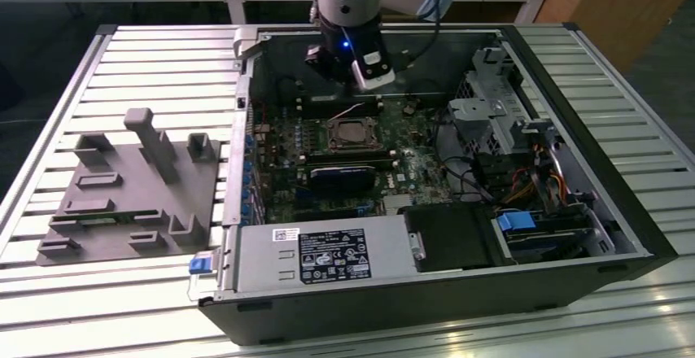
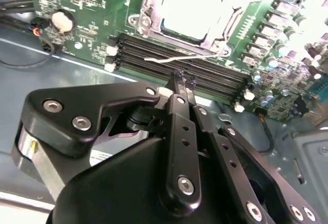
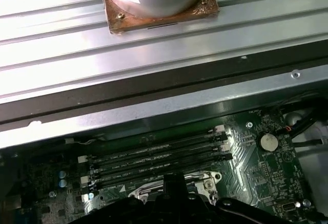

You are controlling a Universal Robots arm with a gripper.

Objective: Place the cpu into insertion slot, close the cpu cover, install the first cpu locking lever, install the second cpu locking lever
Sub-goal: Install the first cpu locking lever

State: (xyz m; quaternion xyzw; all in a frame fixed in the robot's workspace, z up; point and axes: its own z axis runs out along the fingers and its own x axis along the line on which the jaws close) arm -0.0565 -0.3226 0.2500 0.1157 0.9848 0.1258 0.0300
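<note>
The cpu (image 1: 350,135) lies flat in the socket on the green motherboard inside the open computer case. In the second wrist view its pale metal top (image 2: 192,3) shows through the cpu cover (image 2: 146,8), a silvery frame that lies down around it. A thin wire locking lever (image 2: 164,59) slants up from the socket's corner over the memory slots. My gripper (image 2: 183,80) hangs just above that lever, fingers pressed together with nothing between them. In the exterior view the gripper (image 1: 350,98) hovers over the socket's far edge. In the first wrist view its black tip (image 3: 171,183) sits in front of the socket frame (image 3: 205,180).
Black memory slots (image 3: 159,157) run beside the socket, and a coin battery (image 2: 62,21) sits nearby. The case holds a power supply (image 1: 325,260) at the front and a drive cage (image 1: 500,114) at the exterior view's right. A grey fixture block (image 1: 130,183) lies on the slatted table at its left.
</note>
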